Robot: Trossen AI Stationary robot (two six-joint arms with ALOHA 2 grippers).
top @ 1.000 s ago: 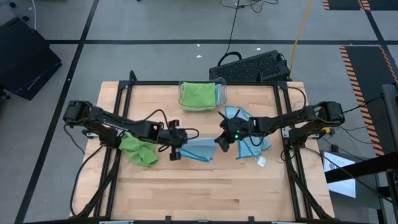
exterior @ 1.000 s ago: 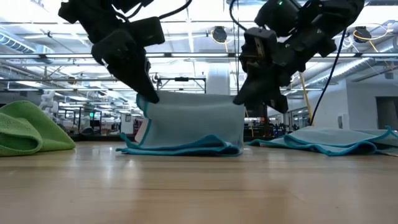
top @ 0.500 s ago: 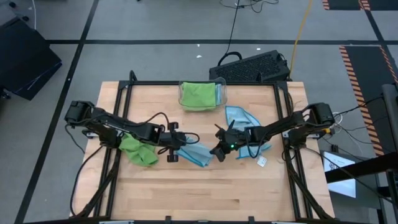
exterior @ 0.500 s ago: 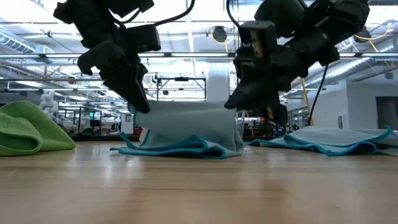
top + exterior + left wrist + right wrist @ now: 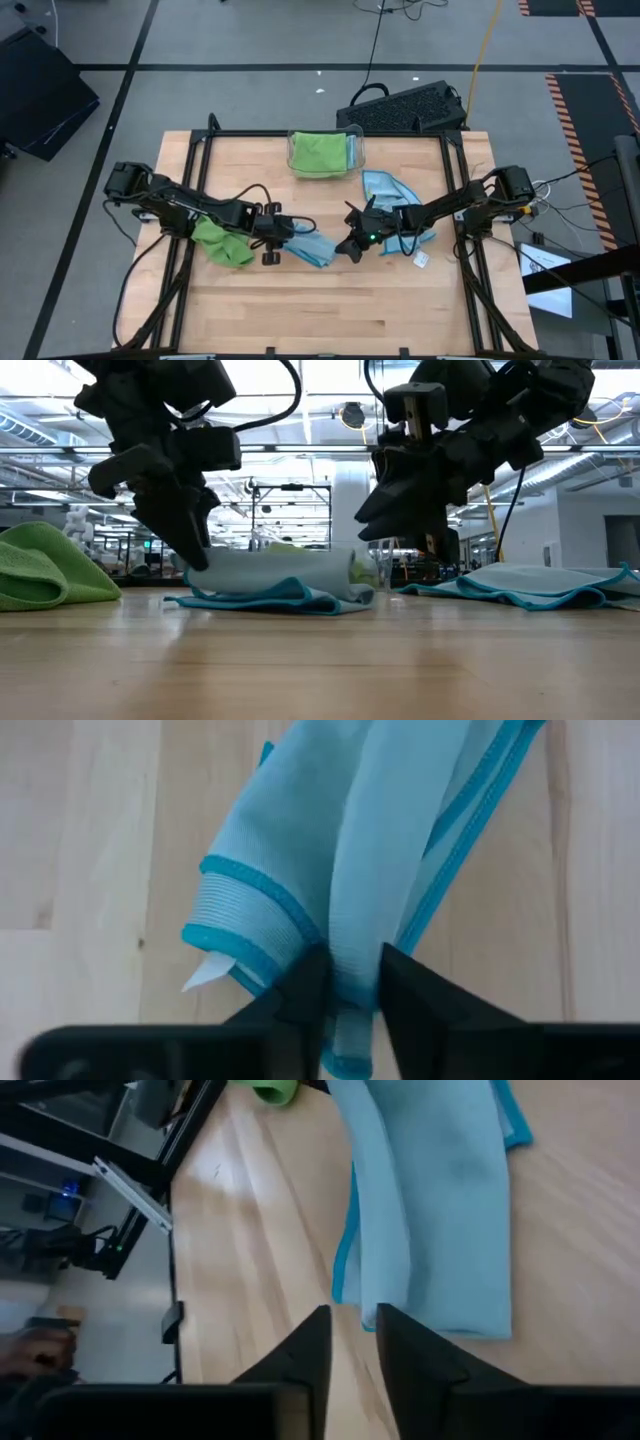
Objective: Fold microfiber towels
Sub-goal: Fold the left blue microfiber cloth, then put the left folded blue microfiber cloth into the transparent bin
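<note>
Left claw (image 5: 270, 252) sits low near the middle of the desk (image 5: 330, 320), its fingers (image 5: 300, 1005) only narrowly apart with a fold of the light blue towel (image 5: 310, 247) still between them in its wrist view; whether they pinch or merely straddle the cloth I cannot tell. Right claw (image 5: 347, 248) is just beside the towel's other end, its fingers (image 5: 310, 1350) also a narrow gap apart, hovering at the cloth's edge over bare wood; I cannot tell if it grips anything.

Between the two claws the blue towel lies doubled over on the desk, its teal hem showing along the bottom layer in the low view, a small white tag (image 5: 208, 974) peeking out at one corner.

Toward the desk's left edge a lime green towel (image 5: 224, 241) lies crumpled under the left arm. Toward the right edge another blue towel (image 5: 392, 200) lies spread loosely. At the far edge a clear bin (image 5: 325, 152) holds a green cloth.

By my reading, the fold has just been laid down and the release is in hand. Next, both claws should lift clear without dragging the top layer, then regrip for a second fold.
</note>
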